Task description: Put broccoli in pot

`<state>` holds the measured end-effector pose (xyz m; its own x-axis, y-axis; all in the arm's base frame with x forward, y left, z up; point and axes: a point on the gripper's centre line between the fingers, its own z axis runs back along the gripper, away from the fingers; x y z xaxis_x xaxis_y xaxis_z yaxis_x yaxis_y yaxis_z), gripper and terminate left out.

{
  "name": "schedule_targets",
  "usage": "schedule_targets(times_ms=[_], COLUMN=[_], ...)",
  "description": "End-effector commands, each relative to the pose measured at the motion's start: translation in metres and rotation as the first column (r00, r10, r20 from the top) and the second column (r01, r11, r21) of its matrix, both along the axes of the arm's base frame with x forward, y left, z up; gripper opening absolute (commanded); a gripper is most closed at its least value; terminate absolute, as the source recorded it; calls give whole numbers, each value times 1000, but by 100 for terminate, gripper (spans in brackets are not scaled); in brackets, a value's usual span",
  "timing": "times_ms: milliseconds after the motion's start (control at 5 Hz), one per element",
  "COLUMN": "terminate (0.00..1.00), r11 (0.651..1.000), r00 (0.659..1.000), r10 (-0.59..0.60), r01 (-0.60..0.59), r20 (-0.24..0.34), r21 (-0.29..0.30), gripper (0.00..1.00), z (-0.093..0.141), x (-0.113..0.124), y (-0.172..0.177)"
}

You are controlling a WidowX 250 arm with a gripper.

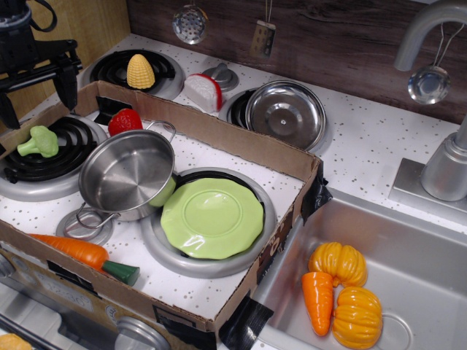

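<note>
White speckled countertop (365,138) fills most of the view, with a dark wood wall behind it and a steel sink (408,270) sunk in well to the right of the pot. A shallow cardboard box wall (219,131) frames the front burners, and the pot (128,173) sits inside it, tipped slightly, its rim leaning over the edge of the green plate (212,217) just to its right. Farther right of the pot and behind the cardboard lies a round steel lid (285,114) on a back burner.

Down in the sink, far from the pot, two orange pumpkins (349,292) and a small carrot (318,300) lie touching. A longer carrot (84,255) rests just in front of the pot, beside its near wire handle.

My pincer (35,87) hangs at the upper left of the pot, above the box's far left corner, its two dark fingers spread wide and holding nothing. The broccoli (39,141) lies on the black coil burner to the left of the pot, below my fingers and apart from them. A red strawberry (125,121) sits just behind the pot, and a yellow corn cob (141,71) stands farther back.
</note>
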<state>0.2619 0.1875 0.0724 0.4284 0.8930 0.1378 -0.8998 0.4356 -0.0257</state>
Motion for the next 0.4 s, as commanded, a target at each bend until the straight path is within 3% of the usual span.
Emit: schedule_targets(times_ms=[0, 200], terminate=[0, 0], r11=[981, 957], r00=[982, 961], r10=[187, 275], r01=[-187, -277], r20=[-14, -41], r21=[-49, -83], gripper=[100, 100], z=[0, -7], x=[-4, -9], y=[5, -3])
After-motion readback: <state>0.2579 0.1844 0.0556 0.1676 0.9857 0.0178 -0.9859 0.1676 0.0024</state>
